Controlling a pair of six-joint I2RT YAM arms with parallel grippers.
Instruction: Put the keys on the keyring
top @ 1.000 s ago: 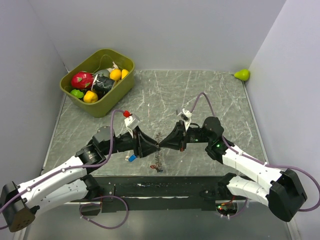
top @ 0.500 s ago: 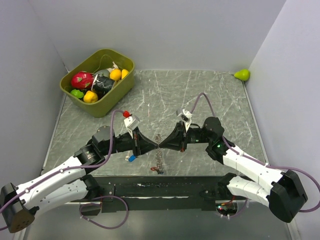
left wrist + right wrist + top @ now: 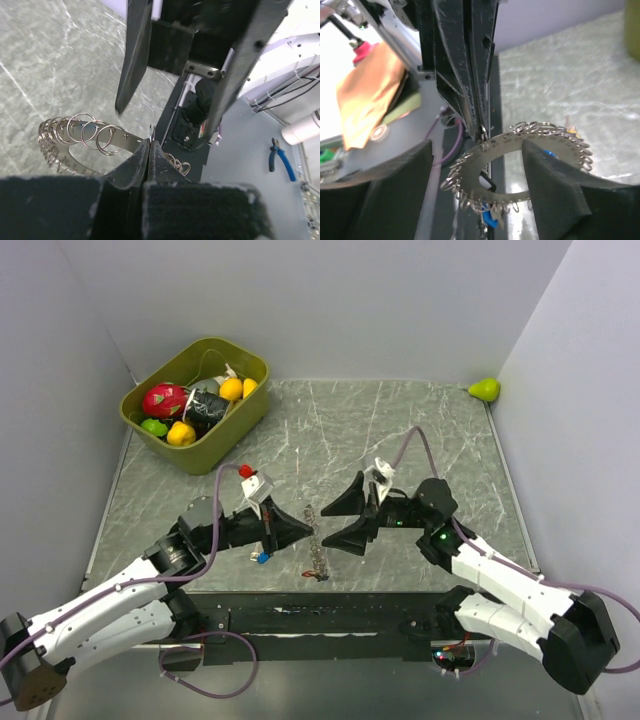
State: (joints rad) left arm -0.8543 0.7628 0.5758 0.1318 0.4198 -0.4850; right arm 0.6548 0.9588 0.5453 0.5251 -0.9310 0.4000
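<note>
The keyring (image 3: 314, 540) is a flat silvery ring hung with many small wire loops, held upright above the table's near middle. My left gripper (image 3: 303, 530) is shut on a small loop at its rim; in the left wrist view the fingertips (image 3: 150, 146) meet beside the keyring (image 3: 75, 135). My right gripper (image 3: 337, 527) is open, both fingers to the right of the ring and apart from it. The right wrist view shows the keyring (image 3: 520, 150) beyond my right gripper's (image 3: 477, 165) spread fingers, with a blue-headed key (image 3: 492, 218) dangling from its underside. Another small blue key (image 3: 262, 558) lies under my left arm.
An olive bin (image 3: 243, 358) of toy fruit stands at the back left. A green pear (image 3: 485, 390) sits in the far right corner. A black strip (image 3: 330, 612) runs along the table's near edge, just below the hanging ring.
My right gripper has opened, let go of the keyring and drawn back slightly right. My left gripper has shut on the ring and now holds it alone.
</note>
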